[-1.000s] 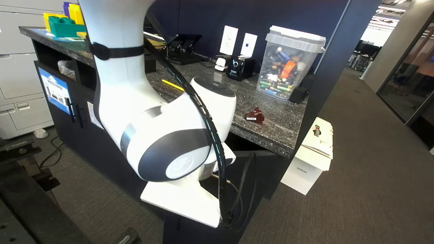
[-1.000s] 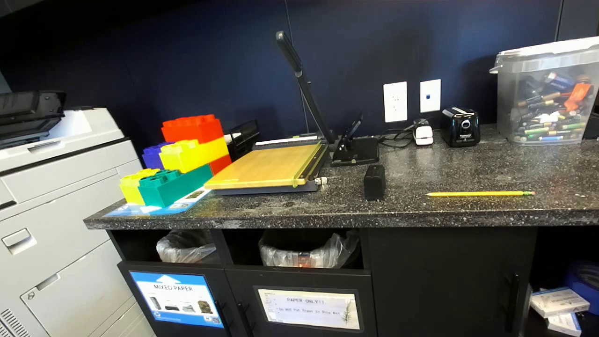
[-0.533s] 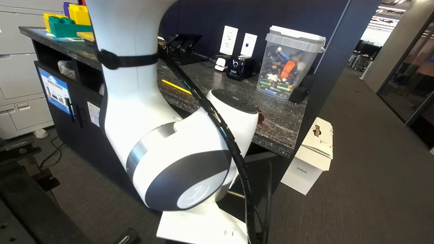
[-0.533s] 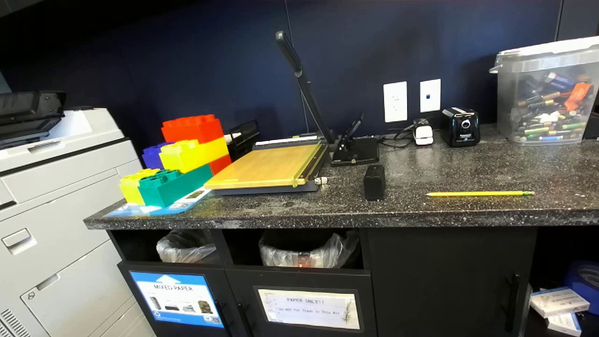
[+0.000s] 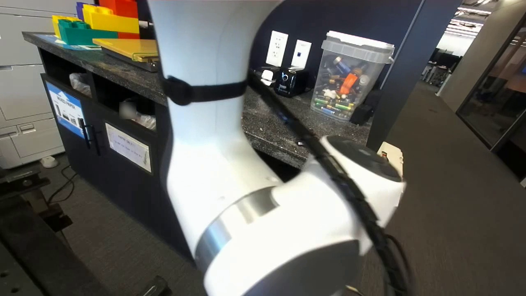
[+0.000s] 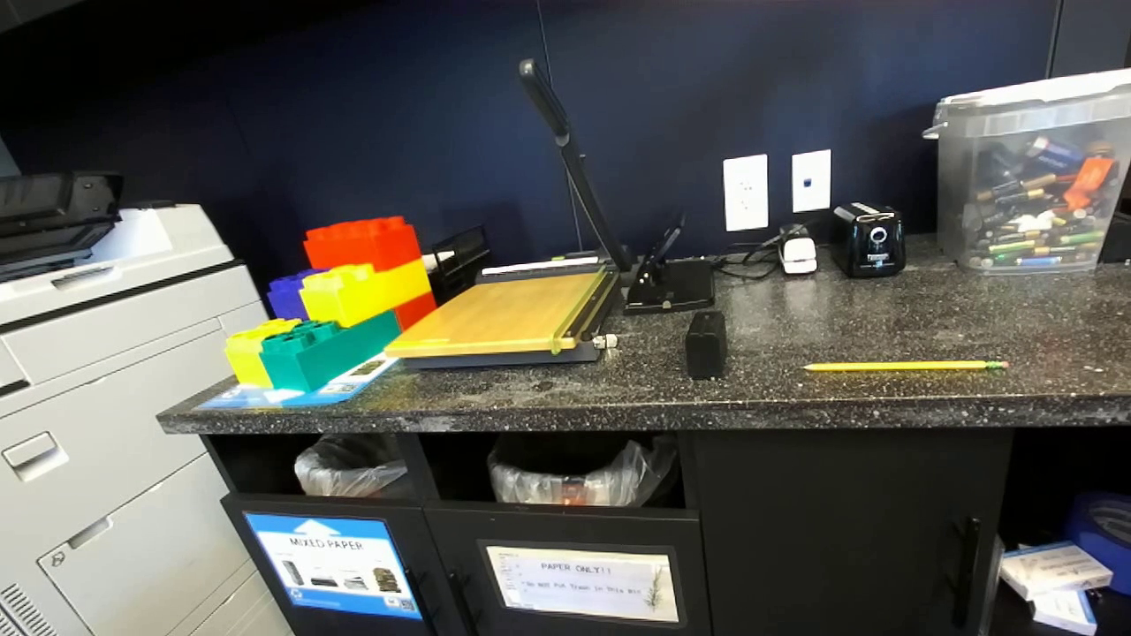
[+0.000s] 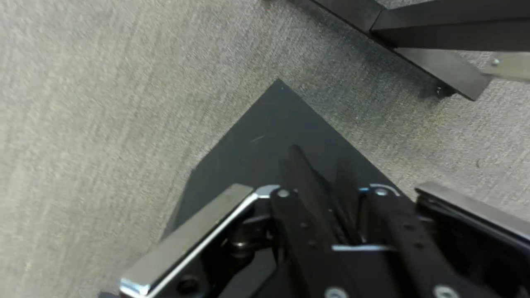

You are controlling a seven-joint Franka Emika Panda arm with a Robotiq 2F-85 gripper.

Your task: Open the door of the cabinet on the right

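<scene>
In the wrist view, a flat dark cabinet door [image 7: 265,132] stands swung out over the carpet, its corner showing ahead. My gripper [image 7: 325,178] is at its face, fingers close together, blurred, and opening around a slim dark handle bar [image 7: 299,161]. The exact contact is hard to see. In an exterior view the neighbouring door [image 6: 848,530] is closed, with a black vertical handle [image 6: 969,565]. To its right the cabinet interior is open, with white boxes [image 6: 1056,570]. In an exterior view my white arm [image 5: 213,172] reaches down and right; the gripper is out of that frame.
The granite counter [image 6: 618,415] runs above the doors. Dark stand legs [image 7: 447,74] lie on the carpet side at upper right. A white box [image 5: 392,158] stands partly behind the arm. A plastic tub [image 5: 349,82] and pencil [image 6: 906,366] are on the counter.
My arm has swung right and closer to the camera in an exterior view, uncovering the toy bricks and the paper-only sign, and covering the white box and dark red item. The counter scene is unchanged.
</scene>
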